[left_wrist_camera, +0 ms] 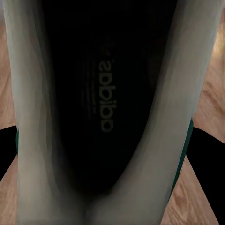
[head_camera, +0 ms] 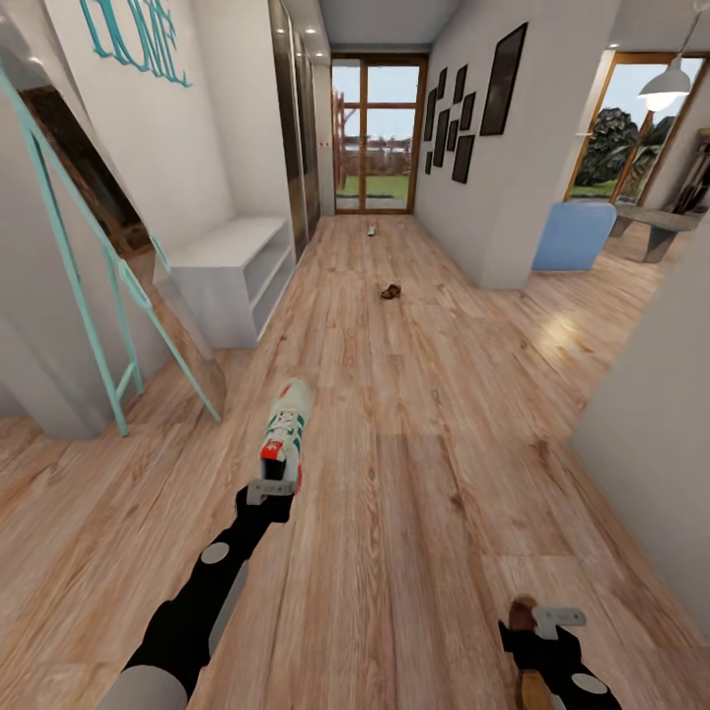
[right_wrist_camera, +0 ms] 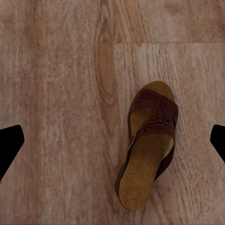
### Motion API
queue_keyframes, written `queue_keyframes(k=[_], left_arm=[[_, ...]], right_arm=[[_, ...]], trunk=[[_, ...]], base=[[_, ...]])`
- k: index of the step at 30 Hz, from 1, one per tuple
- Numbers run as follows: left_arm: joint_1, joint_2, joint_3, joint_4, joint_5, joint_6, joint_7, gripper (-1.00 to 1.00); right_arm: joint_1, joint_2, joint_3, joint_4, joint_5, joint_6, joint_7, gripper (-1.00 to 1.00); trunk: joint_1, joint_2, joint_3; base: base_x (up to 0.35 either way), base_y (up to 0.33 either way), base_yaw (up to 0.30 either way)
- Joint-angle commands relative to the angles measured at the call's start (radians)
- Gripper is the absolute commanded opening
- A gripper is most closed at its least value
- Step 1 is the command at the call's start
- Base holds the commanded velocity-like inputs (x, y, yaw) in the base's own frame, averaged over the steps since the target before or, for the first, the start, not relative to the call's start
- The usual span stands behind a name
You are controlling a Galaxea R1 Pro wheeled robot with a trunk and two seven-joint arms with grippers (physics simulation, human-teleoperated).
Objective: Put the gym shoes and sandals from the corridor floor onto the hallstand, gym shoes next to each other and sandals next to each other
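My left gripper [head_camera: 270,491] is shut on the heel of a white gym shoe [head_camera: 285,426] with green stripes and a red heel, held toe-forward over the corridor floor [head_camera: 414,444]. In the left wrist view its dark insole [left_wrist_camera: 105,98] sits very close between the fingers. Low at the right, my right gripper [head_camera: 540,631] hangs open above a brown sandal [right_wrist_camera: 149,147] lying flat on the planks, its fingertips [right_wrist_camera: 10,143] wide apart. A second sandal [head_camera: 390,292] lies mid-corridor, and another gym shoe [head_camera: 372,230] is far off near the glass door. The white hallstand [head_camera: 232,266] stands at the left wall.
A mint-framed standing mirror [head_camera: 79,266] leans against the left wall in front of the hallstand. A wall corner [head_camera: 493,227] juts in at the right, with a blue chair [head_camera: 574,235] beyond it. A white wall [head_camera: 661,434] closes the near right side.
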Motion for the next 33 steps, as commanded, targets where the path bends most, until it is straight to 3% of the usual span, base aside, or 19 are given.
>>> queue_keyframes(k=[1,3,10,11,12,14,17,20,33], left_arm=[[0.0,-0.001,-0.002,-0.002,-0.005,-0.001,-0.003,-1.0],[0.0,0.0,-0.019,-0.005,-0.005,-0.002,0.0,-1.0],[0.0,0.0,-0.027,-0.006,-0.004,0.0,0.0,-1.0],[0.0,0.0,-0.028,-0.006,-0.003,0.0,0.0,-1.0],[0.0,0.003,-0.028,-0.009,-0.002,0.002,-0.001,-1.0],[0.0,0.003,-0.028,-0.01,-0.001,0.005,-0.001,-1.0],[-0.001,0.001,-0.028,-0.012,-0.001,0.011,-0.001,-1.0],[0.0,0.001,-0.028,-0.011,-0.001,0.011,-0.001,-1.0],[0.0,-0.001,-0.034,-0.01,-0.001,0.011,-0.003,-1.0]], right_arm=[[0.0,0.0,0.0,0.0,0.001,0.006,-0.001,1.0],[0.0,0.0,-0.001,0.002,0.0,0.007,-0.001,1.0],[-0.001,-0.004,-0.003,-0.027,0.001,0.012,-0.001,1.0],[-0.001,-0.004,-0.003,-0.041,0.001,0.012,-0.001,1.0],[-0.001,-0.002,0.0,-0.123,0.003,0.014,-0.001,1.0],[-0.001,-0.002,0.001,-0.145,0.005,0.015,-0.001,1.0],[0.0,-0.01,-0.027,-0.031,0.005,0.012,-0.001,1.0],[0.0,-0.011,-0.035,0.019,0.002,0.01,0.0,1.0],[0.0,-0.004,-0.037,0.047,0.001,0.008,0.0,1.0]], trunk=[[0.0,0.0,-0.001],[0.0,0.0,-0.001],[0.0,0.0,-0.001],[0.0,0.0,-0.001],[0.0,0.0,-0.001],[0.0,0.0,-0.001],[0.0,0.0,-0.001],[0.0,0.0,-0.001],[0.0,0.0,-0.001]], base=[[0.3,0.0,0.0],[0.188,0.0,0.0],[0.042,0.0,0.0],[0.007,0.0,0.0],[0.001,0.0,0.0],[0.0,0.0,0.0],[0.0,0.0,0.0],[0.0,0.0,0.0],[0.0,0.0,-0.086]])
